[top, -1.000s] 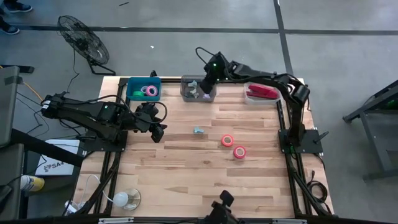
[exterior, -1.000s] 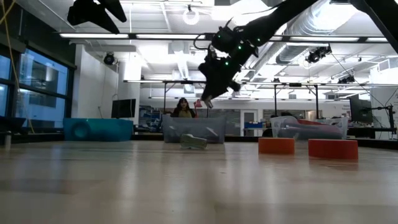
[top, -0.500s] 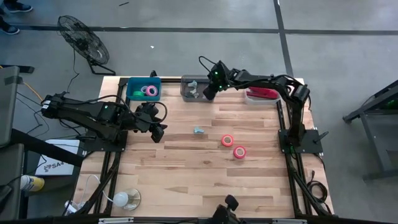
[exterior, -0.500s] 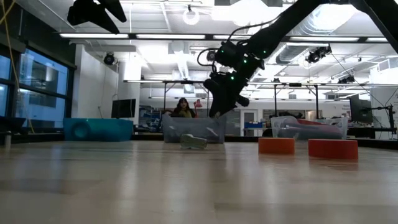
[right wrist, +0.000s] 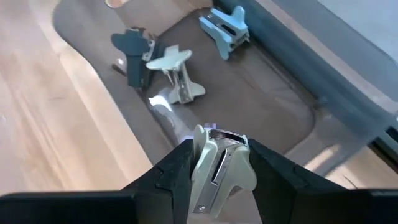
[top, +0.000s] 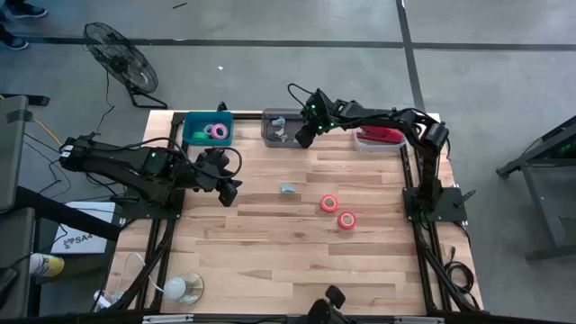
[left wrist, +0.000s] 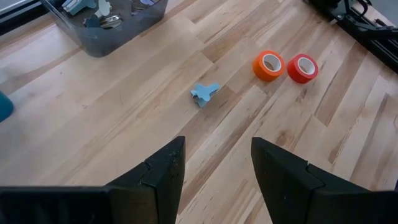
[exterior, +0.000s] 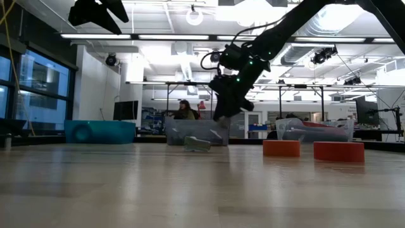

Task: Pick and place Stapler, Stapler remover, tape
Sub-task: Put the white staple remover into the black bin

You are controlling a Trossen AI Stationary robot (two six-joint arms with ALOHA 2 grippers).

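Jaws of the right gripper [right wrist: 214, 163] are clamping a pale staple remover [right wrist: 217, 168] above the grey bin [top: 274, 135]; the left gripper [left wrist: 214, 165], fingers parted, is hovering at nine o'clock; the red stapler [top: 378, 136] is lying in the clear bin [top: 360, 145] at one o'clock.

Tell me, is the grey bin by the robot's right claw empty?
No. The grey bin already holds four staple removers, and the right gripper grips another above it.
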